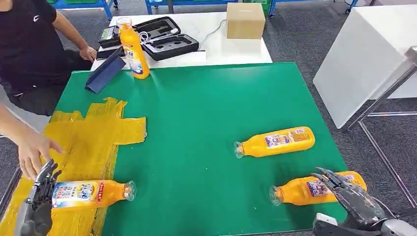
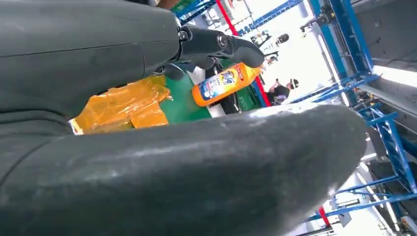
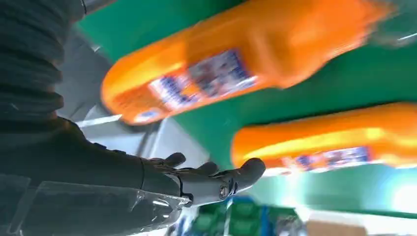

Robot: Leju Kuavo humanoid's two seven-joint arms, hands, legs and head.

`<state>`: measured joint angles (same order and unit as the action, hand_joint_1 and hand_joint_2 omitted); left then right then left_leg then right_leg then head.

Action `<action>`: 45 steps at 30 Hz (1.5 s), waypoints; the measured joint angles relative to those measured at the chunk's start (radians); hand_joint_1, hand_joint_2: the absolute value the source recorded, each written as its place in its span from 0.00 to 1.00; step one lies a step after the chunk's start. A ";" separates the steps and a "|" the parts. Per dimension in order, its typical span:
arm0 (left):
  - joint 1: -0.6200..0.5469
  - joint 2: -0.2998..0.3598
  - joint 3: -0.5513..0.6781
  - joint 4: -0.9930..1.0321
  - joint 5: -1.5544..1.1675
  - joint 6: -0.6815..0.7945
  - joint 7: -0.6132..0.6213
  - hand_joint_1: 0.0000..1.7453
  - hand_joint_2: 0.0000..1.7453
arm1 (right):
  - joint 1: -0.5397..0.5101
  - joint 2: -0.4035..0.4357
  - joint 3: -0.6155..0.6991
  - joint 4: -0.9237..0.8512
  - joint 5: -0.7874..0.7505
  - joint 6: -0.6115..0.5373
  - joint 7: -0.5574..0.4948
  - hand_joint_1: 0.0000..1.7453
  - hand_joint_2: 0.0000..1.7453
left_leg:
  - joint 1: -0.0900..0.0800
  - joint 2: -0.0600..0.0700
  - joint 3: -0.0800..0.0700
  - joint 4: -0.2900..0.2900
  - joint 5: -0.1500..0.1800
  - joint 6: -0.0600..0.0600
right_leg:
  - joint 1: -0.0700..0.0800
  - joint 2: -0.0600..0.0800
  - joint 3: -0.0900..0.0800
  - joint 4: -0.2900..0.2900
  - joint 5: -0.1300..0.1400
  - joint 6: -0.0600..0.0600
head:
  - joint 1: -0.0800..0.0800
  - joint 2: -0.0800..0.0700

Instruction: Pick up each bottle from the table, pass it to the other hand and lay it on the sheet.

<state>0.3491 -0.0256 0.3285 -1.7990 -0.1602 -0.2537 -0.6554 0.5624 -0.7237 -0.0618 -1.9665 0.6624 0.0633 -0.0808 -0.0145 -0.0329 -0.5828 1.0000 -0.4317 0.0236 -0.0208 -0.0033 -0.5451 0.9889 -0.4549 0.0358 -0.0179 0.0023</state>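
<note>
You've got one bottle (image 1: 91, 193) lying on the yellow sheet (image 1: 93, 135) beside your left hand (image 1: 43, 189), fingers spread and empty. Two bottles (image 1: 275, 141) remain lying on the green table (image 1: 196, 113), one standing (image 1: 134, 48); your right hand (image 1: 344, 189) hovers open over the nearest (image 1: 300, 191).

You are looking at a wide bare stretch of green counter (image 1: 196, 128) lying open between the yellow sheet (image 1: 93, 137) and the two lying bottles on the right. A person's hand (image 1: 32, 150) is reaching over the sheet's left edge, crowding your left hand (image 1: 42, 189). An upright bottle (image 1: 134, 49) and a leaning blue folder (image 1: 104, 73) are blocking the far left corner. The nearest right bottle (image 1: 310, 189) is lying under your right hand (image 1: 344, 189).
</note>
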 measured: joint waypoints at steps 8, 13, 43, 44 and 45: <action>-0.001 -0.014 0.012 -0.007 0.002 -0.022 0.000 0.00 0.00 | -0.057 0.026 0.008 0.038 0.092 -0.003 0.029 0.00 1.00 | 0.000 0.000 0.001 0.000 0.000 0.000 | 0.000 0.002 0.000 0.000 0.000 0.000 | 0.000 0.000; -0.008 -0.016 0.013 -0.007 0.000 -0.029 0.000 0.00 0.00 | -0.095 0.027 0.008 0.081 0.087 0.025 0.029 0.00 1.00 | 0.000 0.001 0.001 0.000 0.000 0.000 | 0.000 0.002 0.000 0.000 0.000 0.000 | 0.000 0.000; -0.098 -0.012 0.002 0.033 0.053 -0.067 0.000 0.00 0.00 | -0.304 -0.029 0.030 0.436 0.150 0.173 -0.011 0.00 1.00 | 0.000 0.002 0.001 0.001 0.001 0.001 | 0.000 0.003 0.000 0.000 0.002 0.002 | 0.000 0.000; -0.101 -0.012 0.002 0.035 0.055 -0.069 0.000 0.00 0.00 | -0.315 -0.026 0.040 0.451 0.164 0.173 -0.013 0.00 1.00 | 0.000 0.002 0.001 0.001 0.001 0.001 | 0.000 0.003 0.000 0.000 0.002 0.002 | 0.000 0.000; -0.105 -0.012 0.000 0.039 0.058 -0.072 0.000 0.00 0.00 | -0.335 -0.021 0.058 0.479 0.184 0.172 -0.017 0.00 1.00 | 0.000 0.003 0.001 0.001 0.001 0.001 | 0.000 0.003 0.000 0.000 0.002 0.002 | 0.000 0.000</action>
<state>0.2441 -0.0378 0.3288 -1.7601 -0.1026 -0.3254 -0.6554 0.2278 -0.7447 -0.0039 -1.4880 0.8460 0.2354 -0.0976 -0.0146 -0.0304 -0.5820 1.0011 -0.4311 0.0246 -0.0210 -0.0003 -0.5449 0.9888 -0.4532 0.0378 -0.0183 0.0023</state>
